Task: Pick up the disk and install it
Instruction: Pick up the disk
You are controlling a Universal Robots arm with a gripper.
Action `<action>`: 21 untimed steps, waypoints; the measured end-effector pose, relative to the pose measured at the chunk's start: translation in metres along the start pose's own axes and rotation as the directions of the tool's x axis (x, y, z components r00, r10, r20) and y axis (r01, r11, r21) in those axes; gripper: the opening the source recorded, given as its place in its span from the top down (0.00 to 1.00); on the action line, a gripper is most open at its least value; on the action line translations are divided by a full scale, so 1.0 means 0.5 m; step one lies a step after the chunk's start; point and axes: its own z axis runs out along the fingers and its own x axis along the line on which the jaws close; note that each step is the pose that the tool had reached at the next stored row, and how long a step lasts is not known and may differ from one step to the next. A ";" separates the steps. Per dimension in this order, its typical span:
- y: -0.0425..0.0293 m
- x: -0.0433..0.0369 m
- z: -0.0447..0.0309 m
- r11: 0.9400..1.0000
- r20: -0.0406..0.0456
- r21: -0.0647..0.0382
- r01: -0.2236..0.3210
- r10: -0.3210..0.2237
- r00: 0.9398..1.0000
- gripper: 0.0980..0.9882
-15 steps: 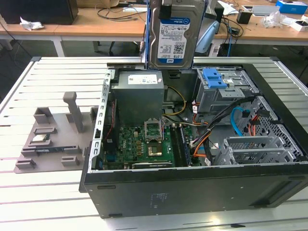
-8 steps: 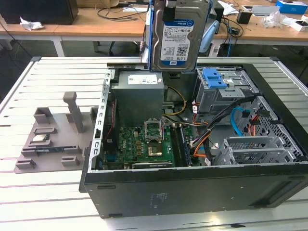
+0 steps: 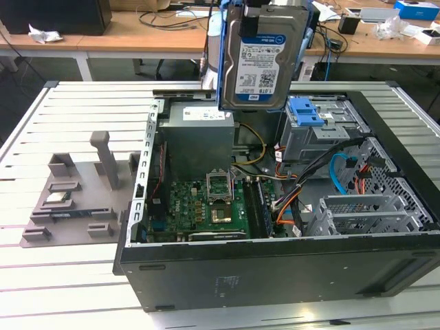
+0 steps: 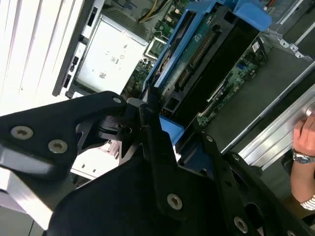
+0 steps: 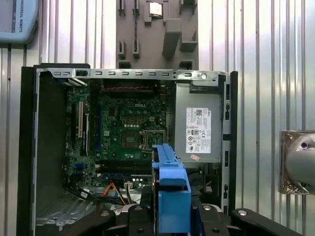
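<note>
The disk [image 3: 261, 58], a silver hard drive with a white-and-blue label and a blue bracket around its edges, hangs upright in the air over the back of the open computer case [image 3: 275, 268]. My gripper [image 3: 269, 5] holds it by the top edge, shut on it. In the second wrist view the black fingers [image 4: 147, 132] clamp the blue bracket of the disk [image 4: 197, 59]. In the first wrist view the disk [image 5: 170, 184] shows edge-on between the gripper [image 5: 170, 219] arms, above the motherboard [image 5: 128, 130].
A blue-topped drive cage [image 3: 309, 113] sits in the case at the exterior view's right, beside a grey power supply [image 3: 199, 134]. A grey parts fixture [image 3: 75, 199] lies on the slatted table at the exterior view's left. A person's hand with a watch [image 4: 302, 157] is near the case.
</note>
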 end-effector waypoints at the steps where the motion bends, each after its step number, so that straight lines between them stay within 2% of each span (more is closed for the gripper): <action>1: 0.000 0.007 0.000 1.000 0.000 0.000 0.000 0.000 1.000 0.70; 4: 0.000 0.031 0.001 1.000 0.000 0.000 0.000 0.000 1.000 0.70; 6: 0.000 0.057 0.001 1.000 0.000 0.000 0.000 0.000 1.000 0.70; 21: 0.001 0.129 0.002 1.000 0.000 0.000 0.000 0.000 1.000 0.70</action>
